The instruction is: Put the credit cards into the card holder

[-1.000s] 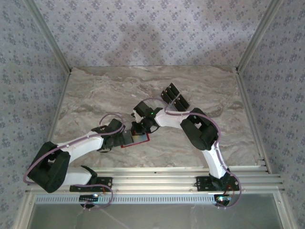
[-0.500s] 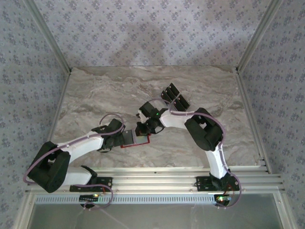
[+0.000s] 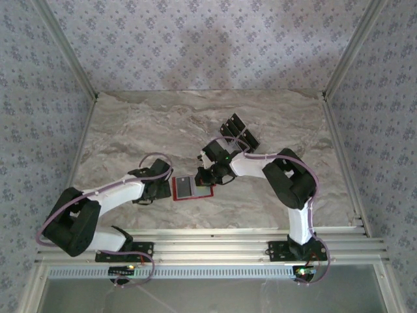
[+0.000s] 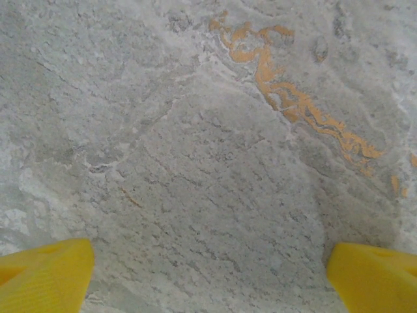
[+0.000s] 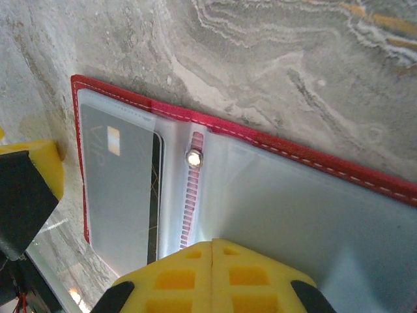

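credit cards (image 3: 240, 133): thin black rectangular cards with pale edges, fanned on the grey marble table (image 3: 130, 130) just beyond the right arm; one more card (image 5: 120, 186) sits under the clear left pocket.
card holder (image 5: 313, 156): small red folding wallet with a pale inside, lying open and flat between the two arms.
left fingers (image 3: 164, 189): spread wide, empty, just beside the wallet's left edge.
right fingers (image 5: 212, 270): clenched on something thin, above the open wallet.
step: probably between cards, with one pocketed.
next: right fingers should open at the wallet and let go.
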